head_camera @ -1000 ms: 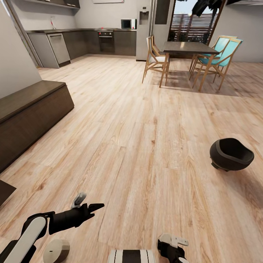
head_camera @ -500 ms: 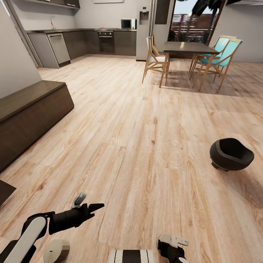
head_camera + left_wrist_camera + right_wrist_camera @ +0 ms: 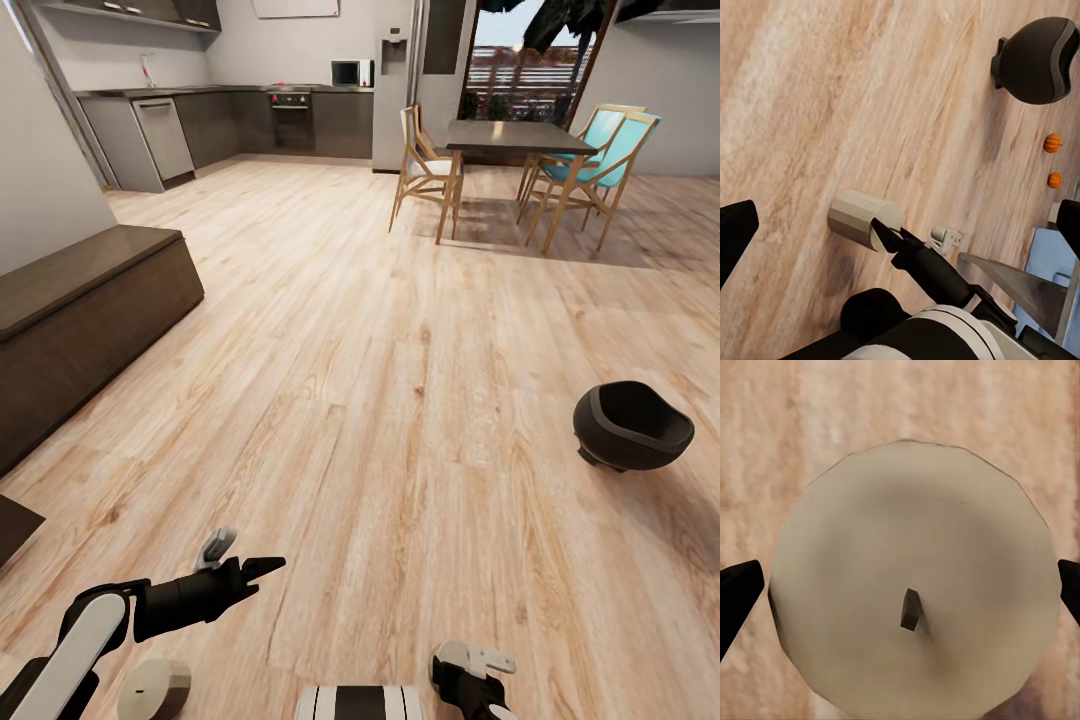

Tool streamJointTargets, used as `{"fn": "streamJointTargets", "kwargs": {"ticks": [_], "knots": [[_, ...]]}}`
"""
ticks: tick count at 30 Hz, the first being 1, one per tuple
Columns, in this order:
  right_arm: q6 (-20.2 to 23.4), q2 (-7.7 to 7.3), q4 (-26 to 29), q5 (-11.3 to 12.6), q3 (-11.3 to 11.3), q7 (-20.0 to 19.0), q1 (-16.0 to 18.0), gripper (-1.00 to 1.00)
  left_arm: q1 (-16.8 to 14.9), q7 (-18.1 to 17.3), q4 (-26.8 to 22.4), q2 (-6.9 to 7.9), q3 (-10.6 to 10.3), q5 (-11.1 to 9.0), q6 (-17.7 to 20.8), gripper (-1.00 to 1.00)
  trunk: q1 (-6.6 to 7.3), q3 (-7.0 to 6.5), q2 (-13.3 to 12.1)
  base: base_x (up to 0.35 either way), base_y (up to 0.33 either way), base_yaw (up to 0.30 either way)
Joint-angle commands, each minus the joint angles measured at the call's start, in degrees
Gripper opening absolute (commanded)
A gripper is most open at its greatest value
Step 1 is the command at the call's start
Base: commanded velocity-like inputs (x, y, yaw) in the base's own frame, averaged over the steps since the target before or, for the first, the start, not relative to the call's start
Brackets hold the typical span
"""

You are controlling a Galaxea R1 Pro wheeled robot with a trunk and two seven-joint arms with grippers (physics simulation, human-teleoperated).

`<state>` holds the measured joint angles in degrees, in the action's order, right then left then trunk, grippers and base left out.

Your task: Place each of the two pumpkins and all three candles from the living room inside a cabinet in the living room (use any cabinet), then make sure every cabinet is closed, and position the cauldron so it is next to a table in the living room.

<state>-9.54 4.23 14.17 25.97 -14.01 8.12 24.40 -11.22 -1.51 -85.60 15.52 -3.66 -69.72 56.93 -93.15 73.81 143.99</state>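
The dark cauldron (image 3: 633, 425) stands on the wood floor at the right; it also appears in the left wrist view (image 3: 1039, 60). Beyond it there lie two orange pumpkins (image 3: 1052, 142) (image 3: 1054, 180). My right gripper (image 3: 900, 585) hangs open straight above a pale candle (image 3: 907, 547), its black fingertips (image 3: 739, 585) apart on either side, not touching. That candle (image 3: 859, 217) stands upright on the floor. Another candle (image 3: 152, 688) lies by my left arm. My left gripper (image 3: 250, 552) is open and empty. The dark brown cabinet (image 3: 80, 310) runs along the left, shut.
A dining table (image 3: 515, 132) with wooden and teal chairs (image 3: 600, 160) stands at the back right. Kitchen units (image 3: 250, 115) line the far wall. Wide wood floor (image 3: 380, 380) stretches between the cabinet and the cauldron.
The head camera has shifted slightly, so the far room sits a little differently in the picture. Arms, candles and cauldron have not moved.
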Motion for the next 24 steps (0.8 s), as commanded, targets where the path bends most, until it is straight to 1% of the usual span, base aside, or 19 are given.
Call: {"fn": "streamJointTargets", "kwargs": {"ticks": [1,13,24], "knots": [[-0.21,-0.01,-0.02,0.48,-0.49,0.35,0.03,-1.00,-0.03,-0.16,-0.01,0.03,-0.04,0.14,0.11,1.00,0.01,0.04,0.02,0.000,0.000,0.000],[-0.25,-0.02,-0.02,0.48,-0.49,0.36,0.03,-1.00,-0.03,-0.16,-0.01,0.03,-0.04,0.14,0.11,1.00,0.01,0.04,0.02,0.000,0.000,0.000],[-0.21,-0.09,0.07,0.47,-0.49,0.38,0.03,-1.00,-0.03,-0.16,0.08,0.03,-0.04,0.20,0.11,1.00,0.29,-2.40,-0.13,0.000,0.000,0.000]]}}
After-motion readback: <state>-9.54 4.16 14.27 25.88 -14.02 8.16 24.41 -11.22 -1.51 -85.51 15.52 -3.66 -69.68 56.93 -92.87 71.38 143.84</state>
